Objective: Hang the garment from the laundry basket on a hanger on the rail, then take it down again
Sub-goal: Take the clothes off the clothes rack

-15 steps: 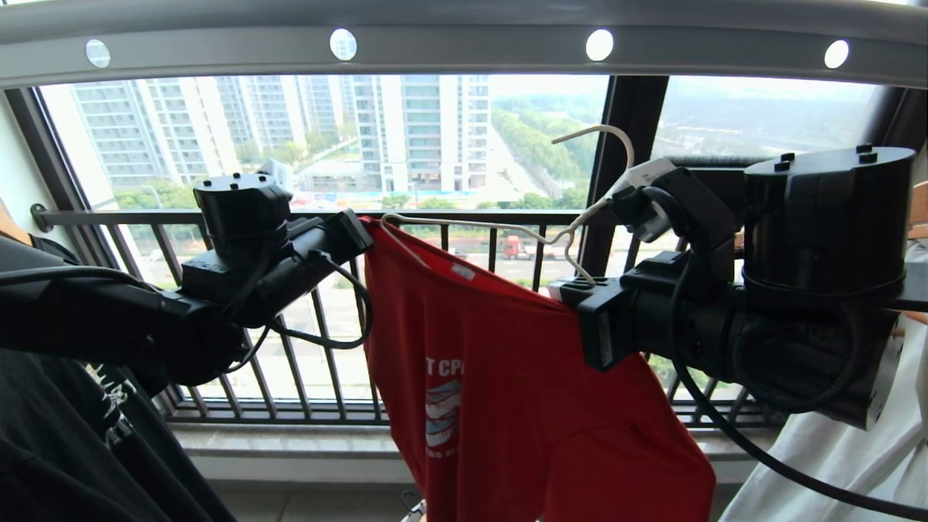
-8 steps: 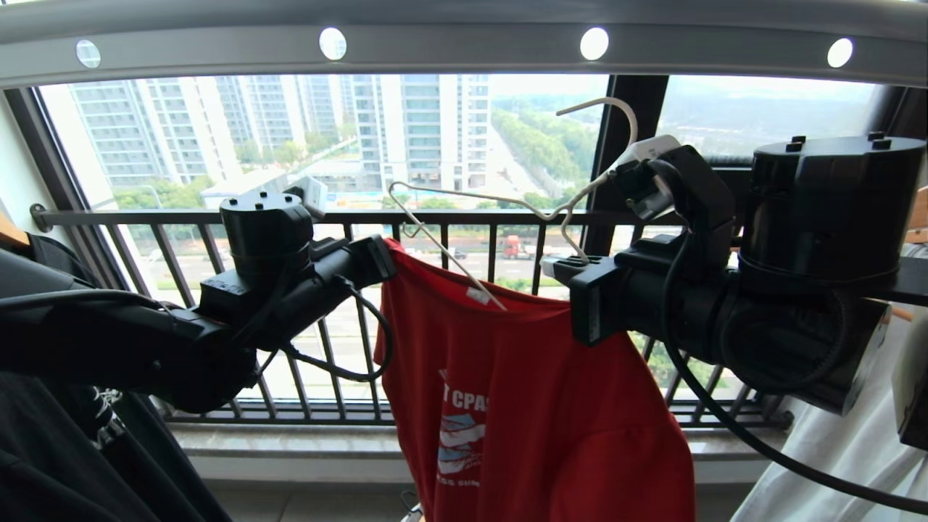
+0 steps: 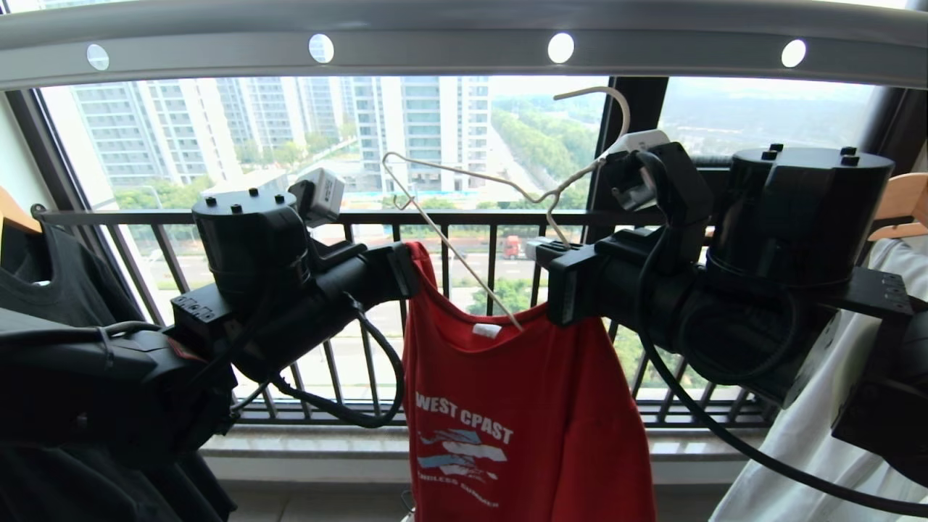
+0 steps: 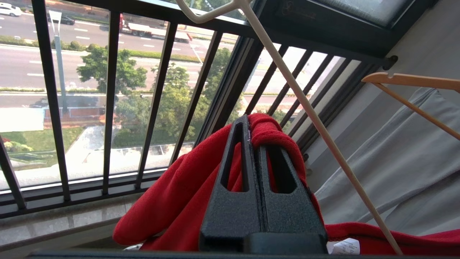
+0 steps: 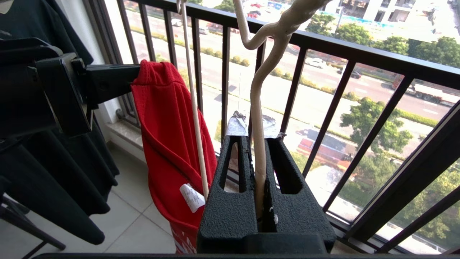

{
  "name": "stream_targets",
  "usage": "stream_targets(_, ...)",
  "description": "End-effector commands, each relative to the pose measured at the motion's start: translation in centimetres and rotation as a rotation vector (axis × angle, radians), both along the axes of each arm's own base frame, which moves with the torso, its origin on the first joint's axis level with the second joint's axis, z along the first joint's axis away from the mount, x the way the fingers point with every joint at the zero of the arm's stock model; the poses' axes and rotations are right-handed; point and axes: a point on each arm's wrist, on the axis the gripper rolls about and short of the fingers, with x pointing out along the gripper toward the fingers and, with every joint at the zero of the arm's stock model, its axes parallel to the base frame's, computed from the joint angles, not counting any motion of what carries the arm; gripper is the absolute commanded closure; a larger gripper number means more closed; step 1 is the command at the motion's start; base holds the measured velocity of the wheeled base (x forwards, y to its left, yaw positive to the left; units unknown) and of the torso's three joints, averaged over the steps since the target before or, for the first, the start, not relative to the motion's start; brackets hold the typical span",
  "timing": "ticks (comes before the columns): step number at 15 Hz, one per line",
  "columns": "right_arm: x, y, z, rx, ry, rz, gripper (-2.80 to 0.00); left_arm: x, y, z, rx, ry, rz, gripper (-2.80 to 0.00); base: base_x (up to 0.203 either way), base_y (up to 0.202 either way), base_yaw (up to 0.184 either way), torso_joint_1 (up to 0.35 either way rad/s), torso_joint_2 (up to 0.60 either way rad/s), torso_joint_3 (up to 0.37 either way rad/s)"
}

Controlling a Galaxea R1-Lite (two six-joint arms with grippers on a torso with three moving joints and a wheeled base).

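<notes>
jaws clamped: your left gripper [image 4: 253,144] pinches the garment [image 3: 529,413], right gripper [image 5: 256,144] the hanger [image 3: 464,239]; tilting it could slide the shirt off.

My left gripper [image 4: 253,142] pinches a fold of the red garment [image 4: 179,201], fingers closed. The hanger [image 4: 305,108] wire slants across center-right, possibly into the collar. Window railing [image 4: 107,90] upper left; wooden hanger [image 4: 409,81] with white shirt [image 4: 402,162] at right.

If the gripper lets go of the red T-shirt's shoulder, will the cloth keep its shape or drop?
Probably drops: the garment hangs limp in folds from the left gripper. It looks light, bunching between the shut fingers. The thin hanger may let it slide.
</notes>
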Motion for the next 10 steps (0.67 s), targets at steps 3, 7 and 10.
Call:
stream_targets(3, 0.9, 0.8, -0.8, 0.028, -0.031, -0.003, 0.00, -1.8, -1.2, -1.5, 0.111, -0.001, -0.076, 0.00, 0.000, 0.000, 0.000, 0.000, 0.00, 0.000)
stream_targets(7, 1.3, 1.2, -0.9, 0.055, -0.059, -0.004, 0.00, -3.5, -2.3, -2.7, 0.194, -0.005, -0.151, 0.00, 0.000, 0.000, 0.000, 0.000, 0.00, 0.000)
stream_targets(10, 1.6, 1.4, -1.2, 0.057, -0.064, -0.006, 0.00, -5.1, -3.1, -5.1, 0.286, 0.026, -0.286, 0.00, 0.000, 0.000, 0.000, 0.000, 0.00, 0.000)
